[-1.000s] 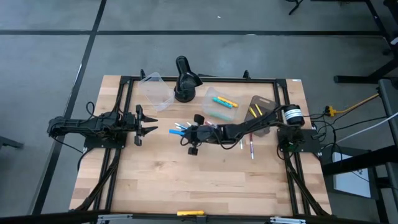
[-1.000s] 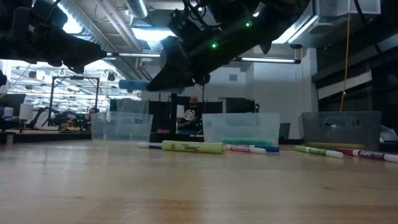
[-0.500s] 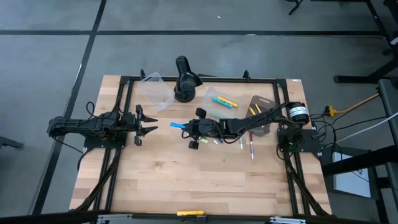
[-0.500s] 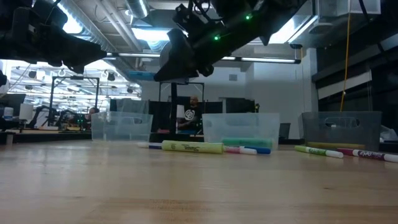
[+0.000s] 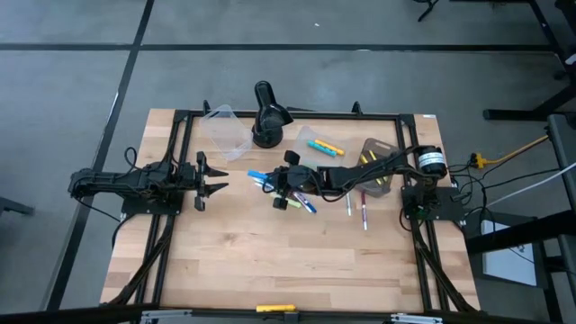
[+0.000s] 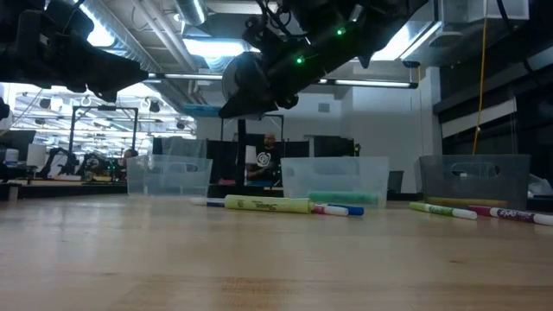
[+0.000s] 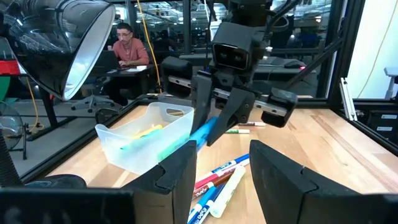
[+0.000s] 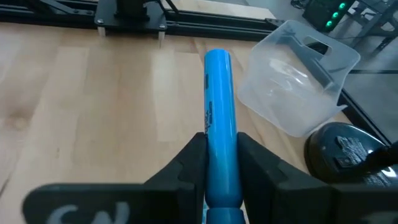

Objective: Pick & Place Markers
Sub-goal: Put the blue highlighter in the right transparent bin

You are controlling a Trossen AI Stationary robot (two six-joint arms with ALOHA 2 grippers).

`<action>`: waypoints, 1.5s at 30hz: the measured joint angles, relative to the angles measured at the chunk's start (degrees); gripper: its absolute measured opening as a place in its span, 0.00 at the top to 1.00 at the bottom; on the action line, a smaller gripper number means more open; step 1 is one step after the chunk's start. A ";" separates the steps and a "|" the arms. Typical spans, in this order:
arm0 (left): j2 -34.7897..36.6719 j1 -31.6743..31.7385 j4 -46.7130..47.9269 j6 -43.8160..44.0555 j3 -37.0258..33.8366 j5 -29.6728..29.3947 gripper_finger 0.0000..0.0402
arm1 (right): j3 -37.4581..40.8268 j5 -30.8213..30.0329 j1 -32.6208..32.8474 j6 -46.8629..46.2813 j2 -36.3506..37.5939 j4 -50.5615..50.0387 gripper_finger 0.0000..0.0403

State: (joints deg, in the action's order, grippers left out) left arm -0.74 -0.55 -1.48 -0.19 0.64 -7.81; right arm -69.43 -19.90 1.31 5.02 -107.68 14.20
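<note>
Markers (image 6: 266, 204) first: from the low view we see a yellow-green highlighter lying nearest on the light wooden table (image 5: 270, 270), with a few thin pens (image 6: 341, 209) just behind it and two more pens (image 6: 471, 211) off to one side.

From above we see a loose cluster of blue and white pens (image 5: 306, 203) on the wood under the right arm, plus two thin pens (image 5: 356, 211) lying apart toward the right arm's base.

Right gripper (image 5: 273, 182) is over mid-table, above that cluster, fingers clamped on a cyan-blue marker (image 8: 218, 143). We see the marker's barrel sticking forward past the fingertips, held clear of the table.

Left gripper (image 5: 219, 178) hangs at the left side of the table, well apart from the pens. We read its fingers (image 7: 177, 174) as spread, nothing between them.

Farther back: a clear rectangular plastic tub (image 5: 315, 155) with a yellow and a cyan marker (image 5: 325, 147) inside, a grey-tinted tub (image 5: 376, 166) near the right arm's base with yellow pens in it, and a clear tub (image 5: 225, 130) tipped over beside a black desk lamp (image 5: 267, 115).

A person (image 7: 127, 48) sits at a desk in the room beyond.
</note>
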 joint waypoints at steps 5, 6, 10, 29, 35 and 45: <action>-0.01 0.00 0.00 0.00 0.00 0.00 0.64 | 0.01 0.01 -0.98 0.22 0.30 -1.26 0.82; 0.01 -0.01 0.00 0.00 0.00 0.00 0.64 | 0.17 0.02 -1.15 0.26 0.70 -1.94 0.82; 0.00 0.00 0.02 0.00 0.00 0.00 0.64 | 1.77 -0.06 -1.86 0.16 2.95 -2.73 0.82; 0.01 0.00 -0.02 0.02 0.02 -0.02 0.64 | 19.82 -4.92 -6.51 -1.77 19.92 -2.08 0.83; 0.00 0.01 -0.02 0.00 0.00 -0.01 0.64 | 26.04 -7.63 -7.52 -1.59 26.26 -2.06 0.82; -0.02 0.02 -0.02 0.00 0.00 0.00 0.64 | 33.10 -10.53 -8.29 -1.32 35.75 -2.19 0.82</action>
State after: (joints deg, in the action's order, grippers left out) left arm -0.75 -0.54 -1.50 -0.19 0.64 -7.81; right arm -36.32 -30.43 -6.98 3.69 -71.93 12.01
